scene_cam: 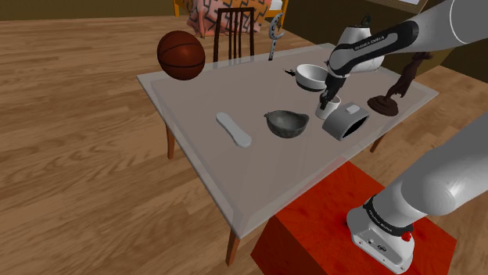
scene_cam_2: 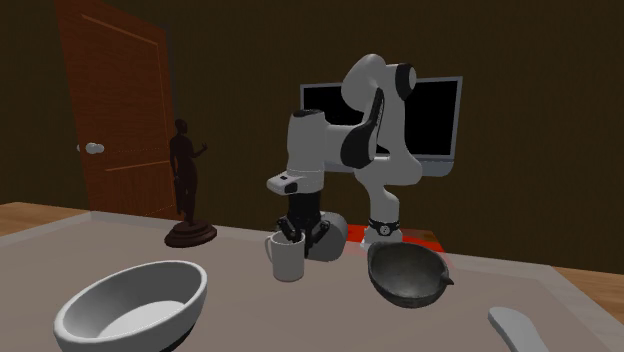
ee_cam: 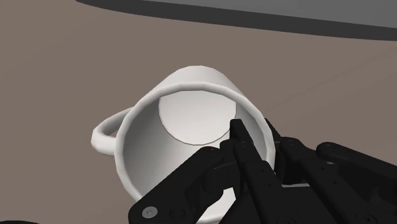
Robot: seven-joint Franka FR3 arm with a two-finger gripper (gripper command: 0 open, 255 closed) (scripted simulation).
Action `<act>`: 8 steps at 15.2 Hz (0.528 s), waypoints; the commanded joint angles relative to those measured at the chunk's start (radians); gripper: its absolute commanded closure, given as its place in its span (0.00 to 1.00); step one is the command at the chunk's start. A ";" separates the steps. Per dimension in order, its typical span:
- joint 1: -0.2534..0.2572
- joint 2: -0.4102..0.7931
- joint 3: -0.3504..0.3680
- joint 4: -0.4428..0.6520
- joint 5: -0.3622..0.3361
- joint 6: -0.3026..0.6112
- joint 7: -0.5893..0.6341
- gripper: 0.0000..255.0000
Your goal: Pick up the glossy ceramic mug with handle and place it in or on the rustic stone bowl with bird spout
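Wrist view: my end effector (ee_cam: pixel 257 135) pinches the white mug (ee_cam: pixel 184 118) at its rim, across from the handle (ee_cam: pixel 105 130). Rigid, probably light, slick and chippable.

White handled mug (scene_cam_2: pixel 287 262) upright, dark grey spouted bowl (scene_cam_2: pixel 405 272) near, apart
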 commanded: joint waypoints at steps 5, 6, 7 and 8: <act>0.000 -0.045 0.004 0.034 -0.014 -0.078 0.008 1.00; 0.000 -0.053 0.005 0.041 -0.016 -0.092 0.009 1.00; 0.000 -0.060 0.006 0.048 -0.018 -0.106 0.010 1.00; 0.000 -0.067 0.007 0.055 -0.020 -0.120 0.011 1.00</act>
